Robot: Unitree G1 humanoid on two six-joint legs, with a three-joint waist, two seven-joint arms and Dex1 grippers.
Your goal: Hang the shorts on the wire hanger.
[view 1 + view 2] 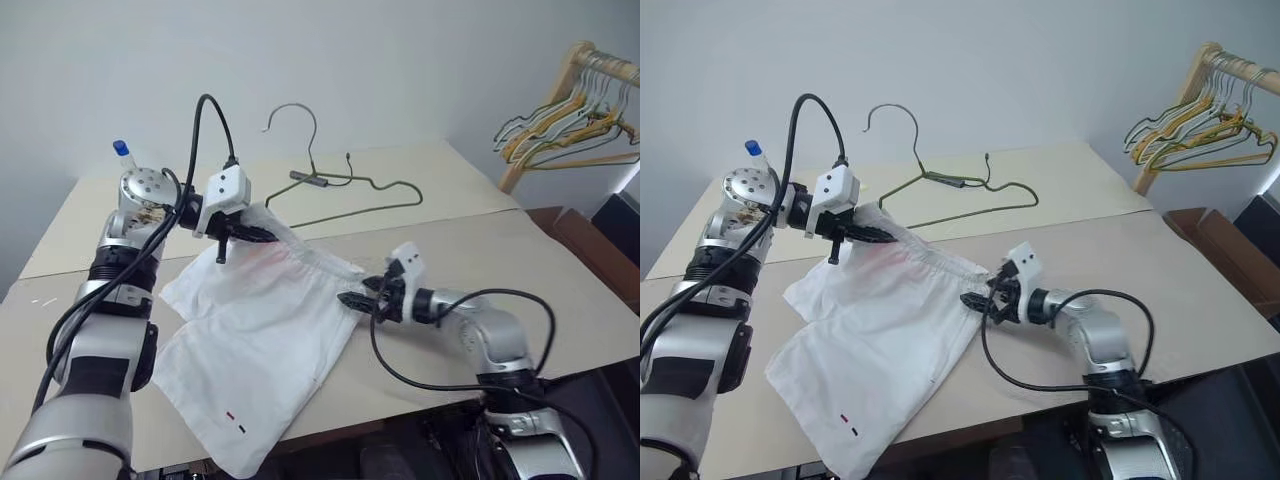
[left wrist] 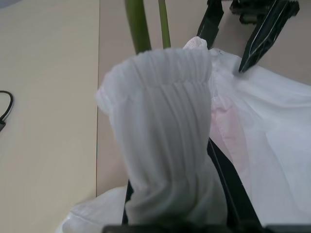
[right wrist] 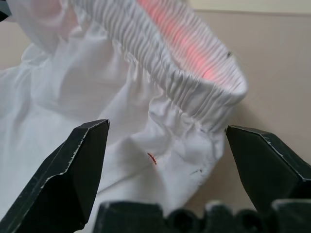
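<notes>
Two grippers are at work on the shorts [image 1: 262,335], which lie spread on the tan table [image 1: 560,270] with one waistband end lifted. My left gripper [image 1: 262,234] is clamped tight on that lifted end of the gathered waistband [image 2: 163,126], holding it raised off the surface. My right gripper [image 1: 362,301] sits low at the opposite waistband corner, its fingers [image 3: 73,167] spread wide on either side of the cloth and gripping nothing. Behind the shorts, the wire hanger [image 1: 335,185] is held up off the table, one of its arms running toward the raised waistband end. Yellow hangers [image 1: 560,125] hang on a wooden rack far right.
</notes>
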